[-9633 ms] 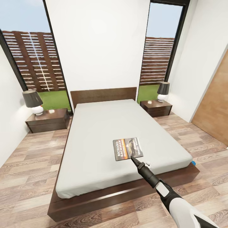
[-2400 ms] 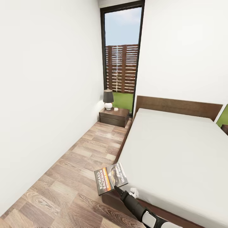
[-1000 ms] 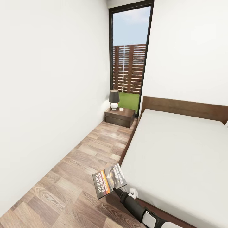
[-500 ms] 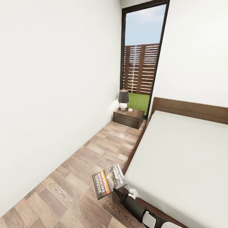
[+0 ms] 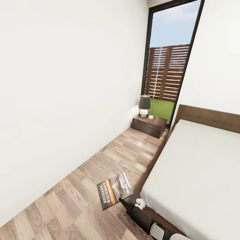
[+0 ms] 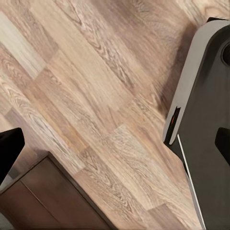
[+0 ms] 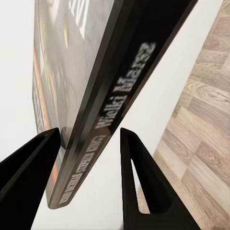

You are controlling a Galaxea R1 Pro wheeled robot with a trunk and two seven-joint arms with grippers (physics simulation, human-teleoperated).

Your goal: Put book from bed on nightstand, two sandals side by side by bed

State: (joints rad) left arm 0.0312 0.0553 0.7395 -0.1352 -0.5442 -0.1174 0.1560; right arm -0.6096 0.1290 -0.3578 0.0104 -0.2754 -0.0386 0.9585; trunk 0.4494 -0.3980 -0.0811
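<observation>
The robot's black right gripper (image 5: 122, 201) pinched the thin dark paperback book with an orange band and white lettering (image 5: 114, 190), holding it above the wood-plank floor (image 5: 83, 186) beside the low bed with a pale mattress (image 5: 196, 173). A dark brown nightstand (image 5: 149, 125) carrying a lamp (image 5: 144, 105) stood ahead by the tall window (image 5: 168, 63). Whether the left gripper's black finger (image 6: 8, 148) was spread or closed could not be told.
</observation>
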